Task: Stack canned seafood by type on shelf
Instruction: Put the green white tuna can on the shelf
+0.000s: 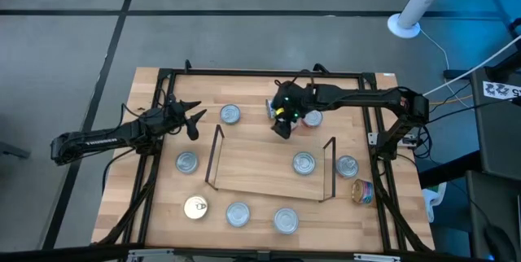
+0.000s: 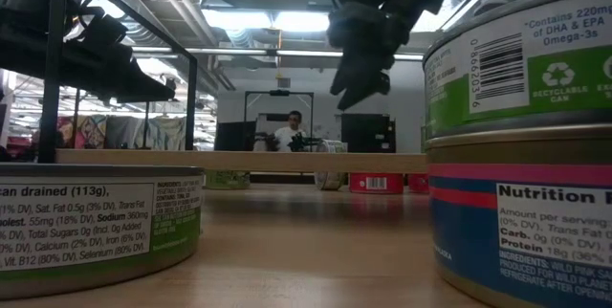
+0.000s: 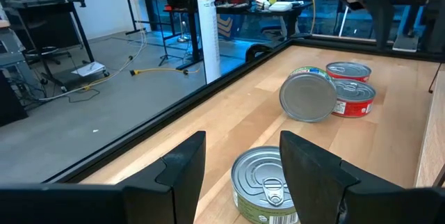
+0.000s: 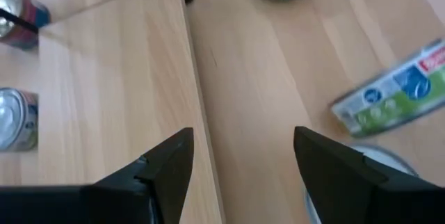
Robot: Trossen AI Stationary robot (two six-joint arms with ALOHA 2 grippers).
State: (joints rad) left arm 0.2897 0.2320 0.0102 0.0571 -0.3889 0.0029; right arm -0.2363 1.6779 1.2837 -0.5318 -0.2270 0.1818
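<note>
The right gripper (image 1: pixel 282 128) hangs spread and empty over the shelf's (image 1: pixel 260 172) back edge; one tin (image 1: pixel 304 163) sits on the shelf, others scattered on the tabletop (image 1: pixel 155 205). The left gripper (image 1: pixel 194 121), spread, hovers beside a tin (image 1: pixel 230 115)

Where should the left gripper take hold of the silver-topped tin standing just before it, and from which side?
Probably grip the tin by its curved side wall, with the fingers on opposite sides, coming down from above. It stands flat with the pull-tab lid up and it is low, so the wall offers little height to a level approach. The left gripper is open just short of it.
</note>
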